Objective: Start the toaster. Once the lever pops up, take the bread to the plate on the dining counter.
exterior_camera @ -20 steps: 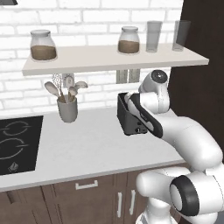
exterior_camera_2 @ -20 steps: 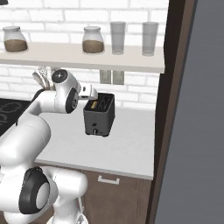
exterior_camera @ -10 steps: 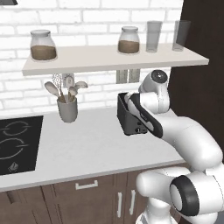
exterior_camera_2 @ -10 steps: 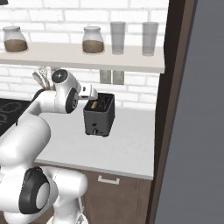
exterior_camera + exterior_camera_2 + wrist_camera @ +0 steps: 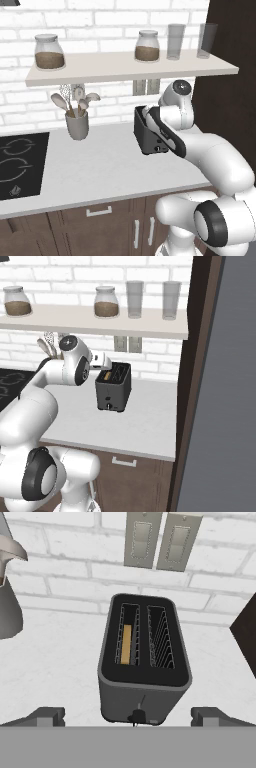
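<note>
Toaster (image 5: 145, 662) seen from above and in front, standing on the pale worktop (image 5: 100, 170) against the white brick wall, below a pair of wall sockets (image 5: 157, 541). Bread (image 5: 126, 644) sits low in the left-hand slot as the hand view shows it; the other slot is empty. Lever (image 5: 136, 716) is visible as a small dark knob low on the front face, at the bottom of its track or close to it; whether it is already latched cannot be judged from these views. Pincer (image 5: 128, 716) hangs above and just in front of the toaster, its jaws spread wide and holding nothing, one fingertip showing to either side of the lever.

Step in hand, by judgement: starting the toaster, with the bread not yet retrieved. The next move calls for bringing the pincer down onto the lever and pressing it along its track, keeping clear of the slots. A utensil cup (image 5: 77, 125) stands well to the side, near the hob (image 5: 20, 165), and should not interfere.
</note>
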Controlling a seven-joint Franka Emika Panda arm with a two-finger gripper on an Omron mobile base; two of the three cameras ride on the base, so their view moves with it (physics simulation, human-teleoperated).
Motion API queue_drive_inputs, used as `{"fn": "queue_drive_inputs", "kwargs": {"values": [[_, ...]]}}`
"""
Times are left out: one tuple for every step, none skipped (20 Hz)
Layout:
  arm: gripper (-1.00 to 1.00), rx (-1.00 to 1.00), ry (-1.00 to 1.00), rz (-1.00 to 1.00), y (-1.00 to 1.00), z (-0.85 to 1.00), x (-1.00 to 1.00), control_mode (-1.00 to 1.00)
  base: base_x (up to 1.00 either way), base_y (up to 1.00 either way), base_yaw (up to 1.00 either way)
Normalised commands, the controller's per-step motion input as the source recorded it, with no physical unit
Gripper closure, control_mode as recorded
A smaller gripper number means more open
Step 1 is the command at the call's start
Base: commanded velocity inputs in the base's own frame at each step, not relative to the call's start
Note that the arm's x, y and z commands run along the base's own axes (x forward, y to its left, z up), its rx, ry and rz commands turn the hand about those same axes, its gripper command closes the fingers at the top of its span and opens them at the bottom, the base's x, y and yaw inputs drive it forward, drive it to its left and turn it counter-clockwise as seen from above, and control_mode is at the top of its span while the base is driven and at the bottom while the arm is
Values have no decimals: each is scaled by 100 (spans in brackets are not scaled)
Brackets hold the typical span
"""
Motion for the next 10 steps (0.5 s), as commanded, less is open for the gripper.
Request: {"fn": "queue_drive_inputs", "kwargs": {"values": [[-100, 0, 0, 0, 0, 0, 0, -100, 0, 0, 0], [-100, 0, 0, 0, 0, 0, 0, -100, 0, 0, 0], [-100, 0, 0, 0, 0, 0, 0, -100, 0, 0, 0], [-100, 0, 0, 0, 0, 0, 0, -100, 0, 0, 0], [-100, 0, 0, 0, 0, 0, 0, -100, 0, 0, 0], [-100, 0, 0, 0, 0, 0, 0, -100, 0, 0, 0], [-100, 0, 0, 0, 0, 0, 0, -100, 0, 0, 0], [-100, 0, 0, 0, 0, 0, 0, -100, 0, 0, 0], [-100, 0, 0, 0, 0, 0, 0, -100, 0, 0, 0], [-100, 0, 0, 0, 0, 0, 0, -100, 0, 0, 0]]}}
